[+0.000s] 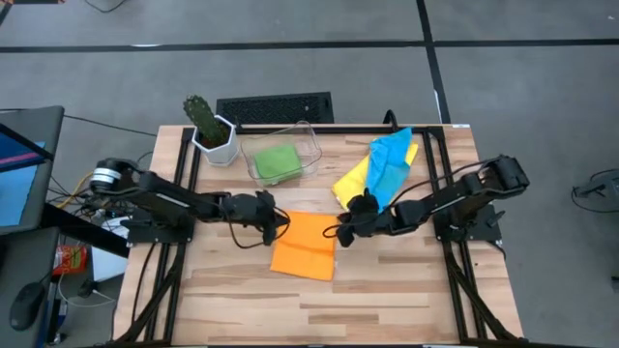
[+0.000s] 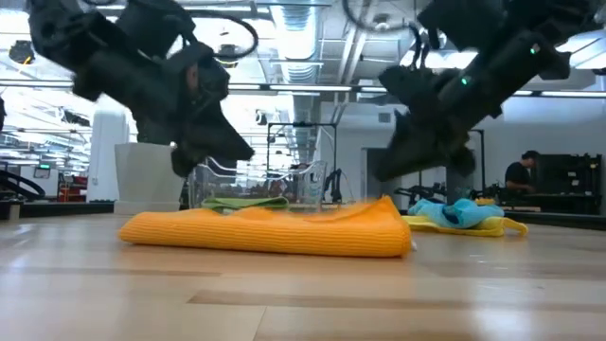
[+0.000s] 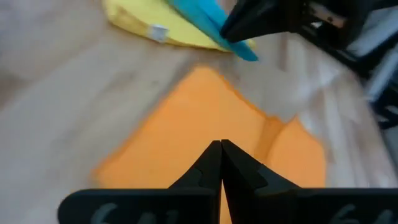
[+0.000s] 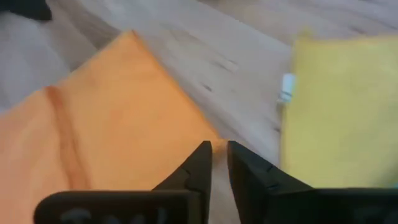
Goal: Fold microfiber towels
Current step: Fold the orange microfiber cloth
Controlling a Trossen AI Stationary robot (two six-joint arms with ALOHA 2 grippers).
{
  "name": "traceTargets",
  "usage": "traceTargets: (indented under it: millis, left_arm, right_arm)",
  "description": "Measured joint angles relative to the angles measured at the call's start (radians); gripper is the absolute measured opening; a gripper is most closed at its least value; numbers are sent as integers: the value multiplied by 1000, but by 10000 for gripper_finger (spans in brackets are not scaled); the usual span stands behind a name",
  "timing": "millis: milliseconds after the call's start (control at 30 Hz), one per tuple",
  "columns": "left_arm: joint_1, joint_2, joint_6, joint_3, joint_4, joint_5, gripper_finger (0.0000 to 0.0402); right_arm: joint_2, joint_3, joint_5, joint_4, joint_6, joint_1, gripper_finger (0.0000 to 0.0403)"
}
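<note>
orange towel point(image 1: 306, 246) lies folded flat on the wooden surface point(image 1: 387, 300), about mid-surface, nearest the front edge of all the cloths.
left gripper point(image 1: 281, 223) sits at the towel's left far corner; fingers point(image 3: 211, 165) pressed fully together, nothing between them, held just above the orange cloth.
right gripper point(image 1: 345, 232) sits at the towel's right far corner; fingers point(image 4: 202, 163) stand a narrow slit apart, nothing pinched in the gap, tips over the orange edge. cannot tell whether either gripper touches the cloth.
yellow towel point(image 1: 354, 180) lies behind the right gripper, light blue towel point(image 1: 392, 162) draped partly over it, both crumpled.
green towel point(image 1: 277, 162) lies folded inside the clear bin point(image 1: 311, 145) at the far edge.
potted cactus point(image 1: 209, 126) stands just left of the bin.
</note>
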Motion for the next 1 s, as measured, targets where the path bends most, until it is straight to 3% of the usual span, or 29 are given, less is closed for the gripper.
traceTargets:
  millis: [167,400,567,867,1000]
  left_arm:
    - [2,-42,6,-4,-151,-127,0]
    - [43,-20,0,-2,-154,-94,7]
    - [146,-21,15,-2,-152,-18,56]
    - [182,111,21,0,-113,148,166]
    - [171,177,20,22,-111,133,187]
  right_arm:
    - [15,-1,-46,-44,32,-12,104]
    - [38,1,-148,-46,162,-39,177]
    - [40,13,-174,-59,203,-71,222]
    - [134,156,-190,-173,199,-71,214]
    - [198,206,-207,-214,190,-64,207]
